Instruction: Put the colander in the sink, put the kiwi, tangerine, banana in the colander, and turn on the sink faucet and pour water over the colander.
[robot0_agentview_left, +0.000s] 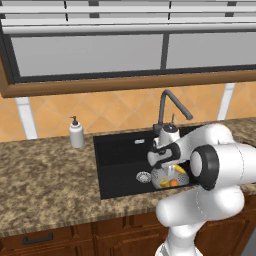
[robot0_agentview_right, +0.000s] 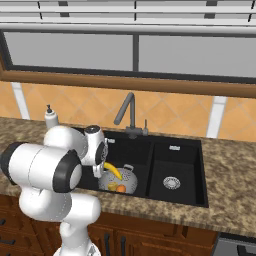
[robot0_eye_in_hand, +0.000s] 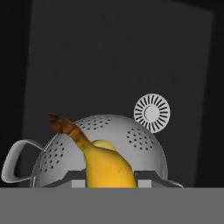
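Gripped the banana (robot0_eye_in_hand: 103, 164) in the claw (robot0_eye_in_hand: 111, 180), closed across the fat middle of the fruit, brown stem poking up and to the left in the hand view. Hovered it right over the colander (robot0_eye_in_hand: 144, 140), just above the rim, down in the large left basin of the sink (robot0_agentview_left: 120, 150). Spotted the tangerine (robot0_agentview_right: 121, 188) lying in the bowl, with something yellowish just beside it; couldn't tell whether that was the kiwi.

Judged the banana light and soft, with skin smooth enough to slide and easily bruised under a hard squeeze. Looked best held across the middle, as here, and let go low rather than dropped. Reckoned the colander stiff, thin metal, light enough to skid on the slick black basin floor. Looked best taken by a side handle or the rim.

Noted the silver drain (robot0_eye_in_hand: 152, 113) just beyond the colander. Saw the sink faucet (robot0_agentview_left: 170, 102) standing at the far edge, spout angled down toward the sink, no water visible. Took in the speckled brown stone counter (robot0_agentview_left: 45, 180) all round and a white soap dispenser (robot0_agentview_left: 76, 133) left of the sink. Noted orange tiles (robot0_agentview_left: 115, 107) behind, a wide window (robot0_agentview_left: 85, 50) above and wooden cabinets (robot0_agentview_left: 100, 230) below.
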